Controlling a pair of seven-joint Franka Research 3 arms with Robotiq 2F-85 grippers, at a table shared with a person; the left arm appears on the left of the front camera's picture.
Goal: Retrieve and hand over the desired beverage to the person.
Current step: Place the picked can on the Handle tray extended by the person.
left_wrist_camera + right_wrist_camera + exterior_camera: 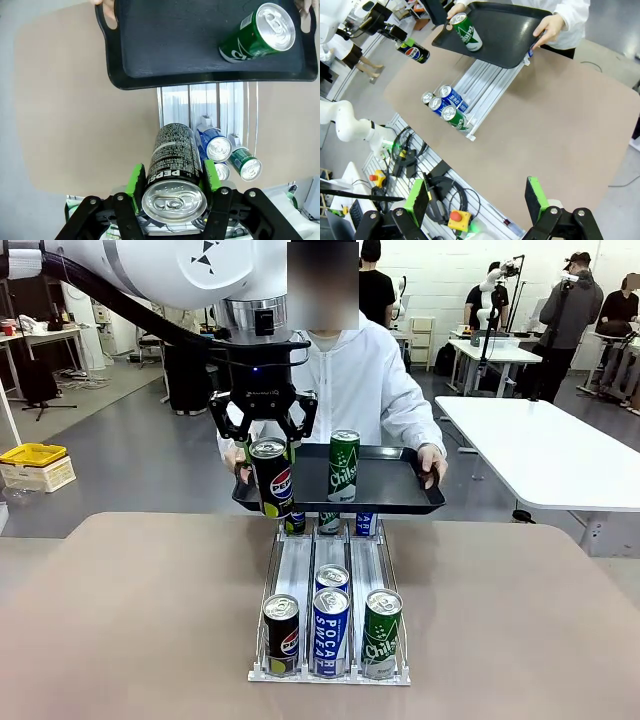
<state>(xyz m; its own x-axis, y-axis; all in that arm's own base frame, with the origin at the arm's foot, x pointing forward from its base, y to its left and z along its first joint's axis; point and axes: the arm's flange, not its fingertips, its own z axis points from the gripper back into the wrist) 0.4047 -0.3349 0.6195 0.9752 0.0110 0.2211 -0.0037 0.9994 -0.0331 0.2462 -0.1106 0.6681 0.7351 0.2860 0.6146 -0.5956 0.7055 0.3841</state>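
Note:
My left gripper is shut on a black Pepsi can and holds it upright in the air at the near left corner of the black tray. The person in the white hooded jacket holds this tray in both hands over the table's far edge. A green Chilsung can stands on the tray. In the left wrist view the green pads clamp both sides of the Pepsi can, just short of the tray. My right gripper hangs open and empty, high above the table.
A white can rack sits mid-table, with Pepsi, Pocari Sweat and Chilsung cans at its near end and more at the far end under the tray. The person's hand grips the tray's right edge. White tables stand behind.

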